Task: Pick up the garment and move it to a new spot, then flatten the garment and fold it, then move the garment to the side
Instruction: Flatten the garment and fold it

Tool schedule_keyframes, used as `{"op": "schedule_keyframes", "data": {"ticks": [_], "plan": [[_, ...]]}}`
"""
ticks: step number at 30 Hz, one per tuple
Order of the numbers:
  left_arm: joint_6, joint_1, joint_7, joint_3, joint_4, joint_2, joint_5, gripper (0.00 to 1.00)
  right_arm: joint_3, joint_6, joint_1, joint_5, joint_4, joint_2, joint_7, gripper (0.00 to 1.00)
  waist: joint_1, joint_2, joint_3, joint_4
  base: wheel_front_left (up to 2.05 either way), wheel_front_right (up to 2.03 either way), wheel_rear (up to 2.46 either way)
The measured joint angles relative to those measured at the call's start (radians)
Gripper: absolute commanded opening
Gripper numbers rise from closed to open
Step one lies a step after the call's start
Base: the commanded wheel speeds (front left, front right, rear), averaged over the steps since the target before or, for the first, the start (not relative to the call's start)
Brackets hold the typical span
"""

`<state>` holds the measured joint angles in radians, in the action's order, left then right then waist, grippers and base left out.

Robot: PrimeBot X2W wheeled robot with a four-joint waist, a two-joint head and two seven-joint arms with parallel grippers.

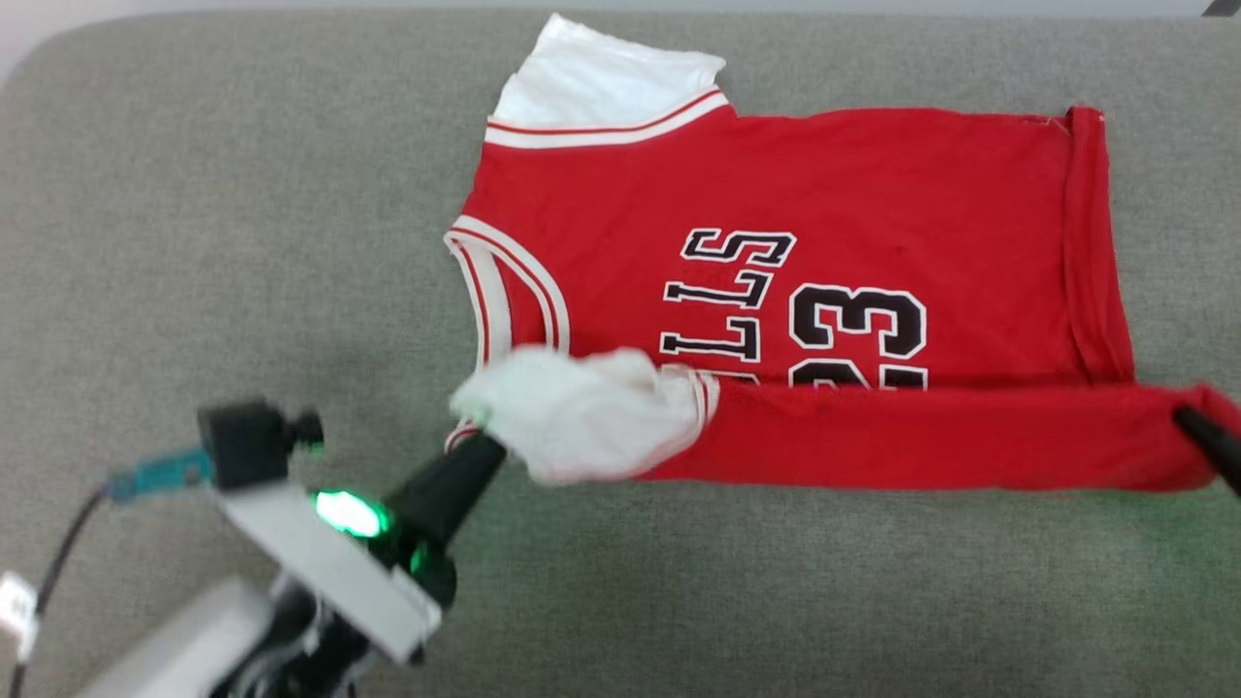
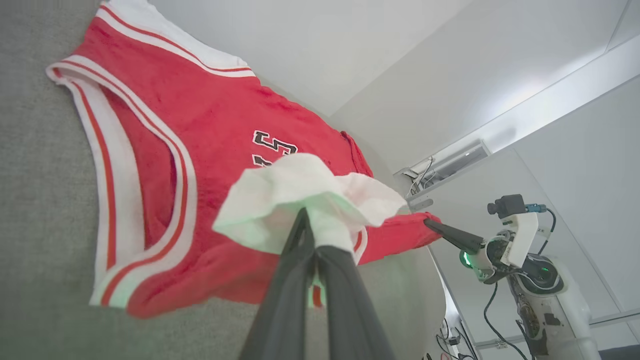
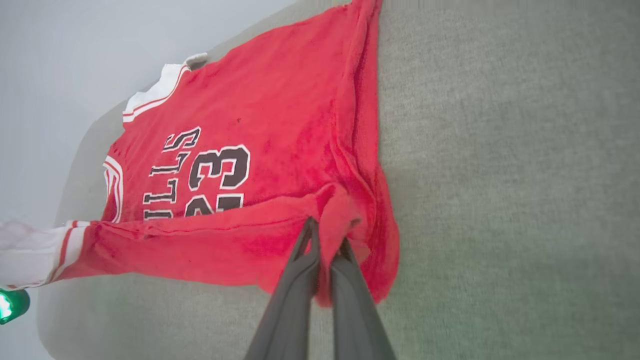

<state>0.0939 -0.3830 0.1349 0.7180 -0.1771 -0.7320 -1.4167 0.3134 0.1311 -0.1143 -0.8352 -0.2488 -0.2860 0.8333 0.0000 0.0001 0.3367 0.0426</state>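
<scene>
Over grey padding, left claw pinches the garment sleeve; right claw pinches its hem.

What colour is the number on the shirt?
Black with white outlines; the number on the shirt shows best in the head view.

Soft, even light is coming from overhead, casting only faint shadows on the grey surface beside the garment. A green lamp is glaring, blown out, and tinting the white sleeve. The head view is looking slightly blurred; both wrist views are bending straight lines toward their edges.
</scene>
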Motion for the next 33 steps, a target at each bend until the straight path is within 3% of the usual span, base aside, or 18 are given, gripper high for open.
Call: {"op": "schedule_keyframes", "data": {"ticks": [9, 21, 22, 24, 27, 28, 29, 30, 31, 33], "plan": [[0.030, -0.230, -0.080, -0.023, 0.277, 0.098, -0.049, 0.00, -0.060, 0.000, -0.209, 0.057, 0.165, -0.015, -0.033, 0.00, 0.0000, -0.0001, 0.059, -0.003, 0.00, 0.00, 0.00], [0.038, -0.354, -0.060, 0.043, 0.549, 0.182, -0.002, 0.00, -0.126, 0.000, -0.236, 0.083, 0.279, -0.040, -0.122, 0.00, 0.0000, 0.0000, 0.134, -0.007, 0.00, 0.00, 0.00], [0.038, -0.363, -0.056, 0.053, 0.565, 0.184, 0.007, 0.02, -0.132, 0.000, -0.241, 0.083, 0.285, -0.042, -0.128, 0.00, -0.0001, -0.0001, 0.136, -0.009, 0.00, 0.00, 0.00], [0.038, -0.379, -0.054, 0.066, 0.591, 0.190, 0.018, 0.19, -0.145, 0.000, -0.246, 0.081, 0.293, -0.047, -0.138, 0.00, 0.0000, -0.0001, 0.138, -0.013, 0.00, 0.00, 0.00], [0.038, -0.401, -0.054, 0.095, 0.628, 0.194, 0.037, 0.27, -0.161, 0.000, -0.252, 0.080, 0.305, -0.053, -0.152, 0.00, 0.0000, 0.0000, 0.137, -0.016, 0.00, 0.00, 0.00], [0.039, -0.407, -0.054, 0.105, 0.639, 0.195, 0.041, 0.37, -0.166, 0.000, -0.253, 0.080, 0.309, -0.054, -0.156, 0.00, 0.0000, 0.0000, 0.135, -0.017, 0.00, 0.00, 0.00], [0.039, -0.413, -0.051, 0.117, 0.648, 0.195, 0.054, 0.54, -0.172, 0.000, -0.255, 0.080, 0.313, -0.055, -0.165, 0.00, 0.0000, 0.0000, 0.132, -0.018, 0.00, 0.00, 0.00], [0.039, -0.415, -0.043, 0.126, 0.653, 0.195, 0.063, 0.97, -0.175, 0.000, -0.255, 0.080, 0.315, -0.056, -0.178, 0.19, 0.0000, -0.0001, 0.128, -0.018, 0.00, 0.00, 0.00], [0.039, -0.416, -0.036, 0.128, 0.656, 0.194, 0.060, 1.00, -0.175, 0.000, -0.255, 0.079, 0.320, -0.055, -0.188, 0.40, 0.0000, 0.0000, 0.124, -0.018, 0.00, 0.00, 0.00], [0.039, -0.423, -0.034, 0.140, 0.661, 0.177, 0.066, 1.00, -0.174, 0.000, -0.254, 0.077, 0.326, -0.051, -0.203, 1.00, 0.0000, 0.0000, 0.112, -0.017, 0.00, 0.00, 0.00]]}}
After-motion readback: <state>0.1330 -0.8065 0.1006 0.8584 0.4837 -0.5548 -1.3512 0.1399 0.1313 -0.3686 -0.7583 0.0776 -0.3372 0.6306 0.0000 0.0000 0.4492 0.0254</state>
